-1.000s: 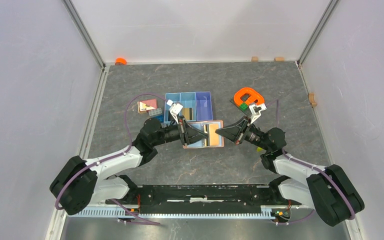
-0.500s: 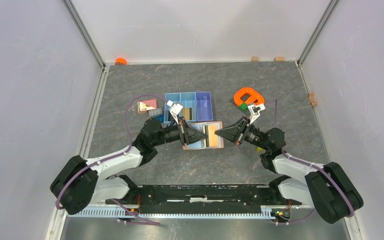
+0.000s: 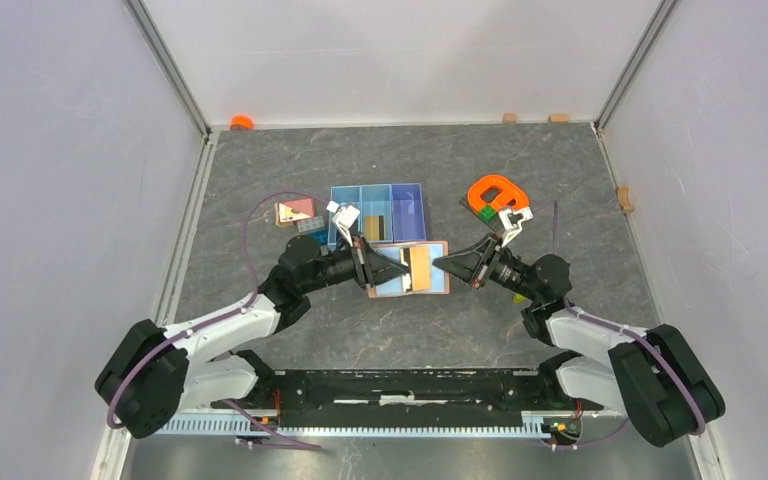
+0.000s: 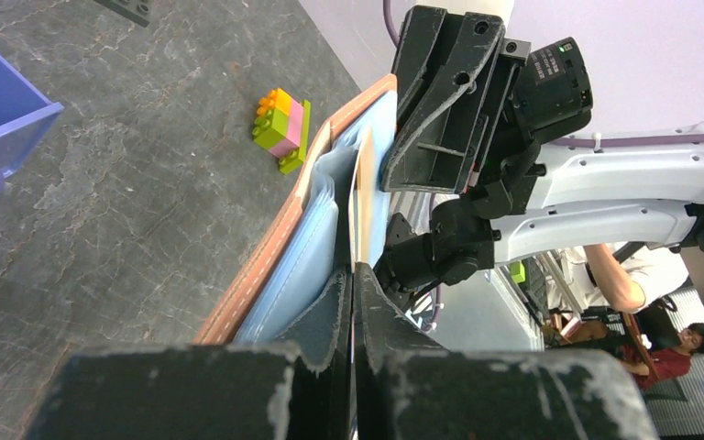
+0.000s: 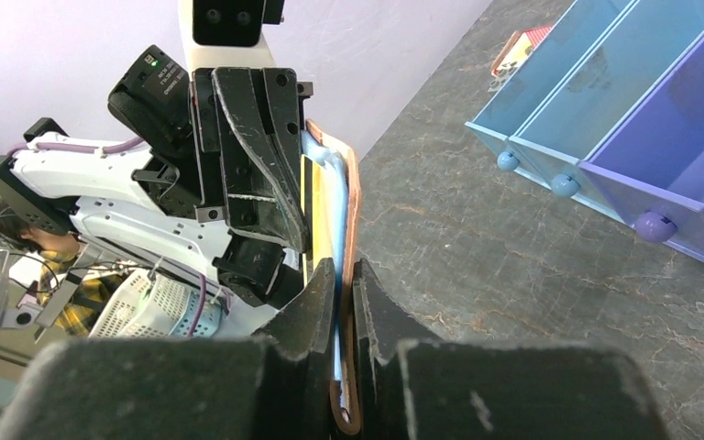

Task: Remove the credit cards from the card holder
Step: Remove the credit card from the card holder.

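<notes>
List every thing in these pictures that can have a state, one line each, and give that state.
card holder: open, pockets facing up, gripped at one end.
tan card: partly out of its pocket, pinched at one edge.
left gripper: shut on the tan card.
right gripper: shut on the card holder's edge.
blue tray: upright, open-topped.

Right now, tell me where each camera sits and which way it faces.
Top external: above and behind the bases, looking down on the table; both arms show whole.
Left wrist: looks along the left gripper, shut on the tan card, toward the right arm.
Right wrist: looks along the right gripper, shut on the card holder, toward the left arm.
Shared: both wrist views show the card holder.
</notes>
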Controlling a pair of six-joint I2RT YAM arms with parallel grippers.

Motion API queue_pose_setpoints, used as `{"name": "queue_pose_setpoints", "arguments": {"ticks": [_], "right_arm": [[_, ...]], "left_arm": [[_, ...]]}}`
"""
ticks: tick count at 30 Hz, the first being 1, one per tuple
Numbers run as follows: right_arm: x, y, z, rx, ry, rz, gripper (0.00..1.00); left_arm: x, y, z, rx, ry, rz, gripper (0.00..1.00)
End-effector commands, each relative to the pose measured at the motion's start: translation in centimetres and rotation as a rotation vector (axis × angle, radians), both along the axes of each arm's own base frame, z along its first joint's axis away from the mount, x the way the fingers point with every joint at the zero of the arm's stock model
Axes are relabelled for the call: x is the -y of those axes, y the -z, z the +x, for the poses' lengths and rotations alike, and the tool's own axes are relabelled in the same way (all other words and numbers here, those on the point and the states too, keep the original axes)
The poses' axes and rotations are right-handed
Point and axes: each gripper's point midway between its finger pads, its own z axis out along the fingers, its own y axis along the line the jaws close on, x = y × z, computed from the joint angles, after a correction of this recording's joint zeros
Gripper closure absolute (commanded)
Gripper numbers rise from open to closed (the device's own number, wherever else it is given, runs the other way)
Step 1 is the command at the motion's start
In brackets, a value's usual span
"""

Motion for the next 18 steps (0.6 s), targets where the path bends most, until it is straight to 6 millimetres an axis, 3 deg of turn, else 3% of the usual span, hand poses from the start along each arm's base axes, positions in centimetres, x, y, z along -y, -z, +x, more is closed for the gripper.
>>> {"name": "queue_pose_setpoints", "arguments": {"ticks": [1,6,14,18], "right_arm": [[0.4,-0.5,-0.1,0.029,0.009,0.021,0.93],[2.9,2.1,2.4,-0.038,0.167,-0.050,1.00],[6.0,5.0,5.3,-0.076,0.388,-0.241,1.00],[7.9,5.0,6.3,-0.067,0.508,-0.289,1.00]], "left_arm": [[-0.8,-1.1,1.6,0.032,-0.070,-0.012,0.98],[-2.4,-0.2,3.0,0.020,-0.182,0.054,0.98],[-4.0,0.4,4.9,0.037,-0.306,0.143,0.98],[-4.3,1.8,6.9,-0.010,-0.354,0.202,0.98]]}}
